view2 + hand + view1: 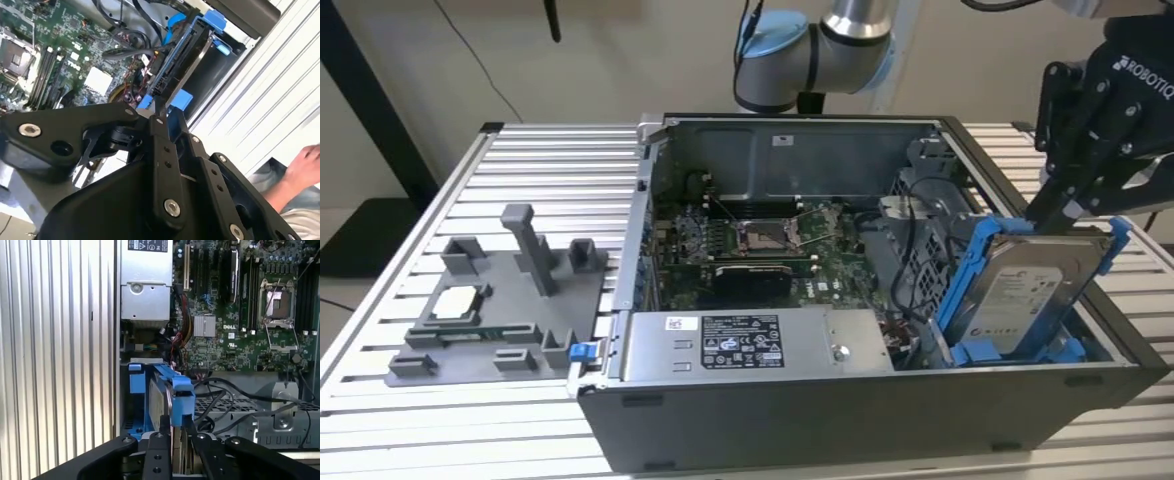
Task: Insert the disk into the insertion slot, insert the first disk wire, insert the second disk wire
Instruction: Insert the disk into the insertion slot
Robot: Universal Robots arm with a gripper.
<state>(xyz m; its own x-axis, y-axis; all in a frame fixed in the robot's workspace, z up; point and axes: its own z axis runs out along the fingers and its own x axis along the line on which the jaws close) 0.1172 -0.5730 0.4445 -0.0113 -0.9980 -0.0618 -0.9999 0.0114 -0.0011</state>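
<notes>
The disk (1027, 290), a silver drive with a white label in a blue carrier, stands tilted in the front corner of the open case on the exterior view's right. Its lower end sits down among blue fittings beside the grey perforated drive cage (923, 250). My gripper (1051, 218) reaches down from above and is shut on the disk's upper edge. In the first wrist view the two black fingers (164, 440) clamp the disk (160, 395) edge-on, with the perforated cage (225, 407) beside it. The second wrist view shows the gripper (160, 119) on the disk (180, 55). Black cables (235, 390) lie loose over the cage.
Inside the case lie the motherboard with its CPU socket (761, 235) and a grey power supply box (747, 345). A grey fixture (494, 300) stands on the slatted table at the exterior view's left. A person's hand (306, 162) is beyond the case.
</notes>
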